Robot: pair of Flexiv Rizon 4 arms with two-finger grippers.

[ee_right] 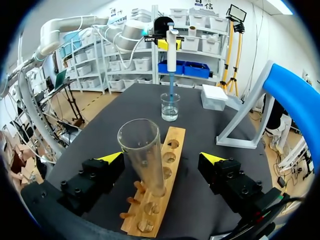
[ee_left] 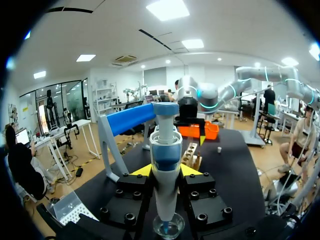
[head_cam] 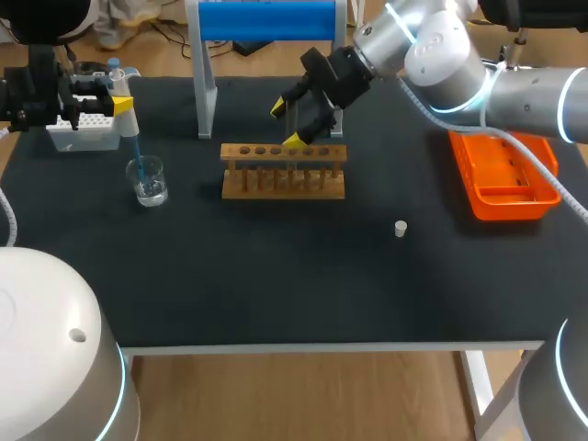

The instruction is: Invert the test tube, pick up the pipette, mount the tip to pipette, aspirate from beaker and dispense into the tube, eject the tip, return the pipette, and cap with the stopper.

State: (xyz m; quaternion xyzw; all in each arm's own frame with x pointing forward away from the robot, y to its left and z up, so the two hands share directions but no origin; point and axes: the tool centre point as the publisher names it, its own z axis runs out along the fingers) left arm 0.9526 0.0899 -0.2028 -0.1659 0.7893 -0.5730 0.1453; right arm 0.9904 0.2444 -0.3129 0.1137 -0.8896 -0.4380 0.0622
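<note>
My left gripper [head_cam: 119,104] is shut on the white and blue pipette [head_cam: 117,75]; its blue tip [head_cam: 138,154] dips into the glass beaker [head_cam: 148,180]. In the left wrist view the pipette [ee_left: 165,150] stands between the yellow fingers, with the beaker [ee_left: 168,226] below. My right gripper [head_cam: 287,124] hangs open over the wooden rack [head_cam: 283,171]. A clear test tube [ee_right: 144,155] stands mouth up in the rack [ee_right: 159,210], between the wide fingers of the right gripper [ee_right: 162,158], neither finger touching it. The white stopper [head_cam: 401,229] lies on the mat to the right.
A white tip box [head_cam: 84,134] sits at the back left beside the left gripper. An orange tray [head_cam: 503,176] lies at the right. A stand with a blue roll [head_cam: 266,20] rises behind the rack. The black mat in front of the rack is bare.
</note>
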